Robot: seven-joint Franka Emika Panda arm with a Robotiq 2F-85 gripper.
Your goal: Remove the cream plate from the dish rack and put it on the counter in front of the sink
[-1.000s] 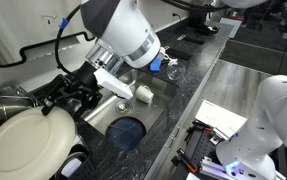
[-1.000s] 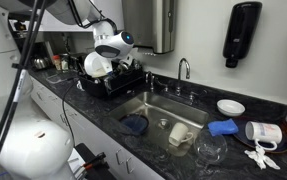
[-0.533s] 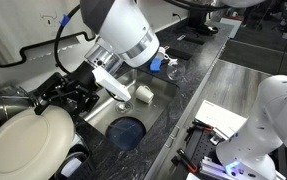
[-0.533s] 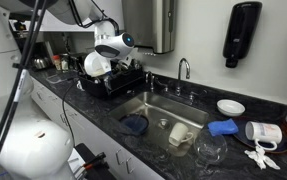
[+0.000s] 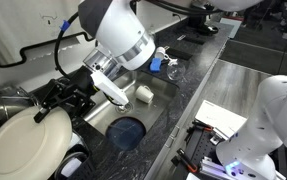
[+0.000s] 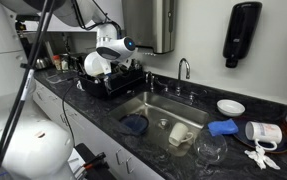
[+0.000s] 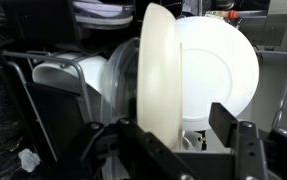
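The cream plate [image 7: 158,70] stands on edge in the dish rack [image 7: 43,110]; a whiter plate [image 7: 223,65] stands right behind it. In the wrist view my gripper [image 7: 173,128] is open, one finger on each side of the cream plate's rim, not closed on it. In both exterior views the gripper [image 5: 71,98] [image 6: 109,62] is down at the dish rack [image 5: 53,95] [image 6: 118,82], by the cream plate [image 5: 23,145] [image 6: 95,65]. The sink [image 5: 108,115] [image 6: 153,108] lies beside the rack, with the dark speckled counter [image 5: 178,105] [image 6: 103,125] in front of it.
In the sink lie a round dark-blue item [image 5: 128,131] and a small white cup [image 5: 143,95]. A clear container [image 7: 68,75] and metal pots [image 5: 8,98] sit in the rack. A faucet [image 6: 183,70], a white dish [image 6: 230,107] and a blue item [image 6: 223,127] are past the sink.
The arm has shifted slightly further toward the dish rack, bringing the open gripper closer onto the plate. The plate has moved slightly.
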